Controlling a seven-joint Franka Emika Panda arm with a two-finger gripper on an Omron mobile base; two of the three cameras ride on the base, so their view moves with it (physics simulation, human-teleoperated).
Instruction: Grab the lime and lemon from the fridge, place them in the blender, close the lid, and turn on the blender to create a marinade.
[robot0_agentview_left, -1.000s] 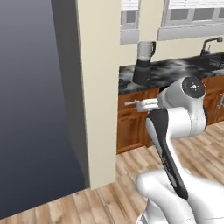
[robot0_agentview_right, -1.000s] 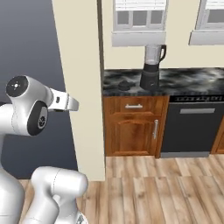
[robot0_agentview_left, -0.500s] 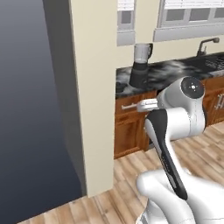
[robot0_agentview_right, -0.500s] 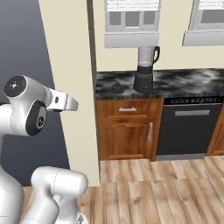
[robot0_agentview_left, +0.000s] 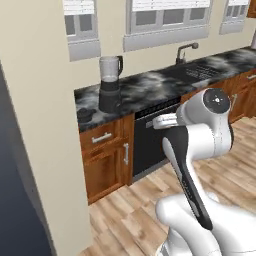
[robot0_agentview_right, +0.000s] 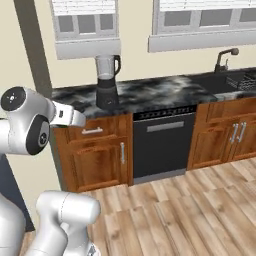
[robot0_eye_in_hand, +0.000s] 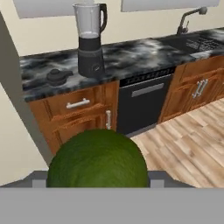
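We are looking along our end effector (robot0_eye_in_hand: 97, 186) and the lime (robot0_eye_in_hand: 97, 162) sits right there, dark green and round, filling the bottom of the hand view with a grey finger tip (robot0_eye_in_hand: 39, 179) flanking it on each side, so our jaws stand wide around the fruit and we have it in our grip. Beyond it runs the dark marbled surface (robot0_eye_in_hand: 131, 54) over wooden cabinets. On that surface stands the blender (robot0_eye_in_hand: 90, 39), clear tapered jar upright on its dark base, black handle to one side, the jar's top open. The lid (robot0_eye_in_hand: 57, 75) lies on the surface just beside the blender, a small black dome with a knob, apart from the jar. A black dishwasher (robot0_eye_in_hand: 144, 103) sits under the surface, and a sink faucet (robot0_eye_in_hand: 189, 18) rises farther along.
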